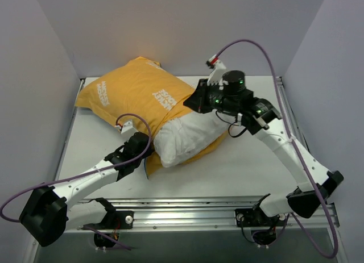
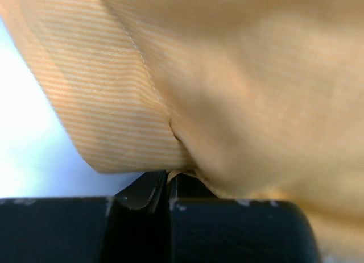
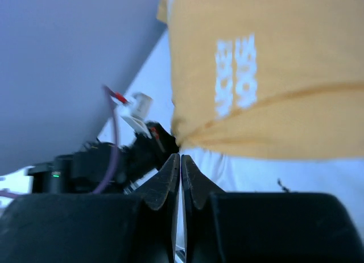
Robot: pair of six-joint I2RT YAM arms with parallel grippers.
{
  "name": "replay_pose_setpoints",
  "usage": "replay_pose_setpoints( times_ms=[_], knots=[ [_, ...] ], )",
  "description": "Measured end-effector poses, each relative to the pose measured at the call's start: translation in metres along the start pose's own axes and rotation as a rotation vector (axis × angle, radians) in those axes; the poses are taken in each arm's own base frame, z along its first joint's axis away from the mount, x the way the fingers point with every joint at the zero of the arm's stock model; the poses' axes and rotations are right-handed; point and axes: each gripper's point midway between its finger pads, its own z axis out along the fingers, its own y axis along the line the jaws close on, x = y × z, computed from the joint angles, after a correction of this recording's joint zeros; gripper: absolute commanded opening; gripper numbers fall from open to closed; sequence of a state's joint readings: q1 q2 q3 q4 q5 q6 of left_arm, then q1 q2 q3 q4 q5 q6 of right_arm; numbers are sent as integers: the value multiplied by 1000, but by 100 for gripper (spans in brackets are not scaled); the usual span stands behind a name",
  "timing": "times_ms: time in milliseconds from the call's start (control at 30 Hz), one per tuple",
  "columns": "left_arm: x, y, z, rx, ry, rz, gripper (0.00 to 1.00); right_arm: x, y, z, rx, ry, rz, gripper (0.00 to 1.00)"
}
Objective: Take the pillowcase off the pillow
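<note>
Orange pillowcase (image 1: 131,90) bears white lettering (image 1: 164,98) (unreadable), white pillow (image 1: 182,138) half out.

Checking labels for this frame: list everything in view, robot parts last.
pillowcase: 1, orange-yellow with white lettering, far left to centre of the table, covering most of the pillow
pillow: 1, white, poking out of the pillowcase's open end, centre
table: 1, white, under everything
rail: 1, silver, near edge
cables: 2, purple, one along each arm
left gripper: 1, black, shut on the pillowcase's near edge
right gripper: 1, black, shut at the pillowcase's opening; grip on fabric unclear
</note>
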State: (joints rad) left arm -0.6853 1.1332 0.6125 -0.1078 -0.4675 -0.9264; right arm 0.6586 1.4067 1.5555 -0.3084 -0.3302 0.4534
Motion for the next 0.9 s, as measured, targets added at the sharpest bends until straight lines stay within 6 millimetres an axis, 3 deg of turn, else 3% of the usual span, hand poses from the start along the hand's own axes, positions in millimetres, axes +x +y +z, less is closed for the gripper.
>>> replay_pose_setpoints(
  times_ms=[67, 100, 167, 233, 300, 367, 400, 433, 500, 533, 633, 667, 767, 900],
  knots=[
    [6, 23, 4, -101, 2, -2, 3, -31, 15, -26, -49, -91, -11, 0],
    [9, 35, 6, -152, 2, 0, 3, -52, 28, -48, -87, -159, -26, 0],
    [12, 58, 8, -244, -9, -7, 3, -77, 55, -86, -168, -253, -67, 0],
    [8, 69, 9, -286, -29, -17, 3, -86, 80, -120, -244, -311, -116, 0],
    [5, 73, 9, -305, -41, -24, 5, -88, 92, -142, -279, -339, -150, 0],
    [5, 74, 9, -308, -38, -31, 11, -86, 93, -150, -276, -350, -167, 7],
    [6, 74, 8, -306, -34, -35, 13, -83, 88, -147, -260, -342, -165, 15],
    [6, 74, 6, -305, -29, -40, 17, -78, 80, -138, -236, -325, -160, 31],
    [5, 71, -1, -288, -22, -65, 20, -60, 52, -108, -148, -254, -128, 47],
    [3, 71, -6, -275, -24, -79, 28, -50, 36, -91, -101, -215, -110, 60],
    [-8, 71, -28, -227, -50, -129, 57, -22, -14, -38, 41, -96, -70, 80],
    [-12, 71, -36, -207, -60, -147, 69, -10, -31, -21, 86, -52, -59, 84],
    [-26, 68, -58, -149, -93, -200, 83, 24, -72, 18, 180, 68, -37, 95],
    [-36, 70, -77, -111, -119, -222, 90, 42, -101, 49, 230, 118, -46, 100]
  ],
)
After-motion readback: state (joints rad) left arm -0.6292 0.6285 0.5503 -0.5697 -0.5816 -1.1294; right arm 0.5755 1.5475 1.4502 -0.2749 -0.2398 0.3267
